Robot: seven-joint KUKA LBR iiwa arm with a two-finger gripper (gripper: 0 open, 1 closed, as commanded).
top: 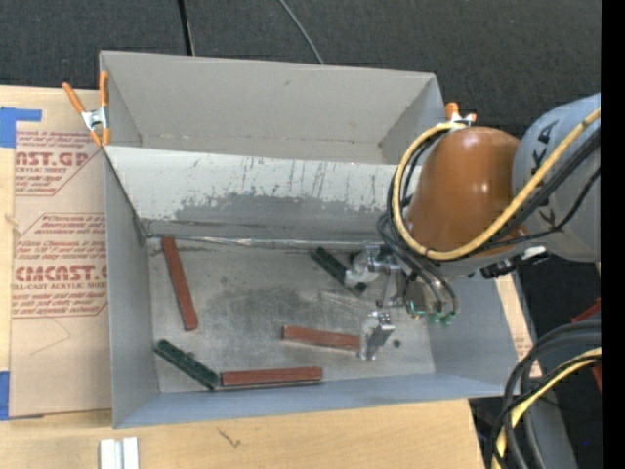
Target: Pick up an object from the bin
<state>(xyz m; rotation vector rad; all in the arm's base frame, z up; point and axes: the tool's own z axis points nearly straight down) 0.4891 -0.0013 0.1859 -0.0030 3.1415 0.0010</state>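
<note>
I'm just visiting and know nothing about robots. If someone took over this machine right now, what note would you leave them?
Gripper: down in the right part of the bin, at the right end of the middle brown stick, which lies flat. I cannot tell if it has hold of it.
Other things: left brown stick; front brown stick next to a green stick; second green stick behind the gripper.
Done: nothing lifted.
Left: grasp one thing and raise it.

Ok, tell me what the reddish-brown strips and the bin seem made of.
Reddish-brown strips: flat, matte, rigid-looking, likely wood or plastic; the look leaves it open. Bin: grey sheet metal, dull finish, back wall and floor scuffed and scratched pale.
</note>
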